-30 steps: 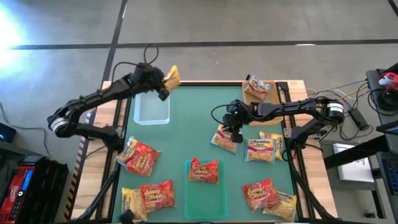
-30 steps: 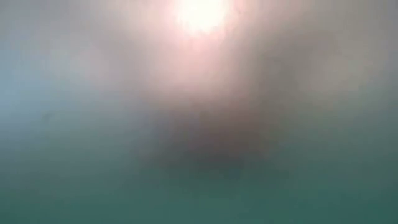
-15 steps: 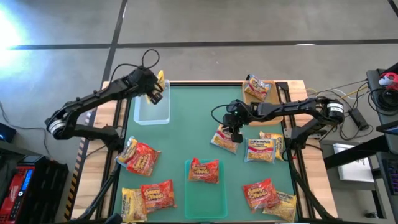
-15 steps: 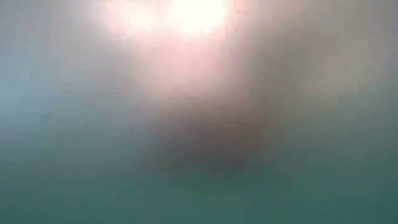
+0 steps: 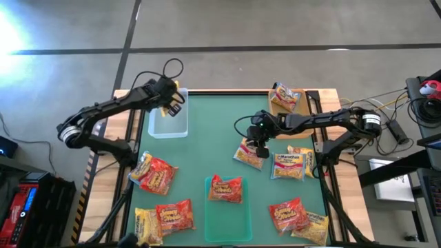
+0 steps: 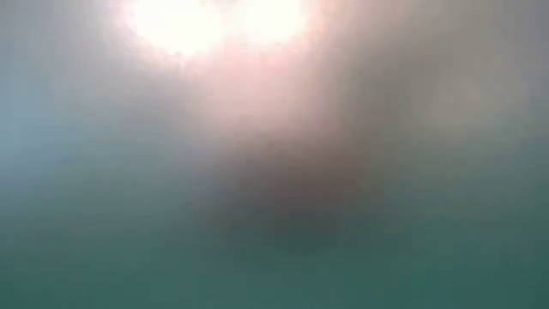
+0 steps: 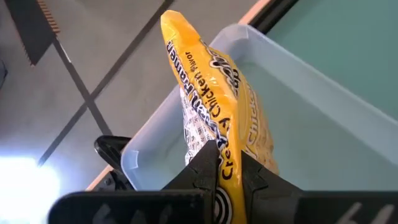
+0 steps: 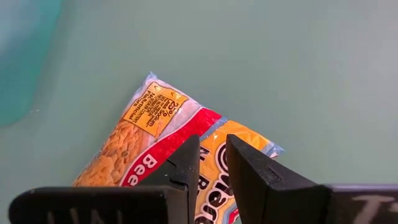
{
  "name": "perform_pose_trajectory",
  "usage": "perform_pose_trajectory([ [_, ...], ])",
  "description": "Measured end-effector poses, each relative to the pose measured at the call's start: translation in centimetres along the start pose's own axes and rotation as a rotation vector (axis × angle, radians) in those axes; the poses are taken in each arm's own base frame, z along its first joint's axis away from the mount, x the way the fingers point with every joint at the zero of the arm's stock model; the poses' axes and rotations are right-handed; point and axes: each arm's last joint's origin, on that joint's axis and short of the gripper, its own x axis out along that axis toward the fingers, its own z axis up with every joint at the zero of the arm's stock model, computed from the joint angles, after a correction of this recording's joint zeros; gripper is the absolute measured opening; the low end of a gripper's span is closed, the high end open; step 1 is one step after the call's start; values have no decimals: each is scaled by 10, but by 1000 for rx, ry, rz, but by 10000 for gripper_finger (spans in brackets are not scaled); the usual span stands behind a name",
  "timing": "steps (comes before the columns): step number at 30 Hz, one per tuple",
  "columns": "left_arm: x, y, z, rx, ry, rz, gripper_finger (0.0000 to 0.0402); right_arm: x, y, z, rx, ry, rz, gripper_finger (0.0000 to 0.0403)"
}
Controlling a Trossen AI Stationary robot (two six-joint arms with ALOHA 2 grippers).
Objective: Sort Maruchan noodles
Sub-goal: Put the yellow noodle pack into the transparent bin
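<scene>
My left gripper is at the table's far left corner, shut on a yellow Maruchan packet that stands over the far end of the clear tray. My right gripper is right of the table's middle. It is down on a pale packet with a red label that lies flat on the green mat, with only a narrow gap between its fingers. The other packets lie loose on the mat: red-orange ones and yellow ones. The low view is blurred and shows nothing. My left gripper pinches the yellow packet by its lower end between the two fingers. The packet stands up past the fingertips, lifted clear above the clear tray's floor. My right gripper comes from above onto the pale packet's orange end, which sits between the fingertips. The packet stays flat on the mat, and the fingers hide the contact itself.
A brown tray at the far right holds one packet. A green tray at the near edge holds a red-orange packet. Bare mat lies at the table's middle and far middle. Cables and gear sit off the right edge.
My left gripper has moved toward the table's left and down over the clear tray's far end. The yellow packet it carries has turned from face-up to nearly edge-on. My right gripper and its packet have kept still.
</scene>
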Motion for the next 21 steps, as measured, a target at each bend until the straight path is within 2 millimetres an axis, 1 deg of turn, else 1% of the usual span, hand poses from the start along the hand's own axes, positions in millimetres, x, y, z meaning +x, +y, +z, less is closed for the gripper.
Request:
perform_pose_trajectory([
  [7, 18, -1, -1, 5, 61, 15, 0, 0, 0, 0, 3, 0, 0, 68],
  [11, 28, 0, 0, -10, 79, 69, 1, 0, 0, 0, 5, 0, 0, 68],
  [17, 41, 1, -1, 4, 132, 203, 17, 0, 0, 0, 6, 0, 0, 68],
  [21, 47, 0, -3, 12, 156, 234, 32, 0, 0, 0, 6, 0, 0, 68],
])
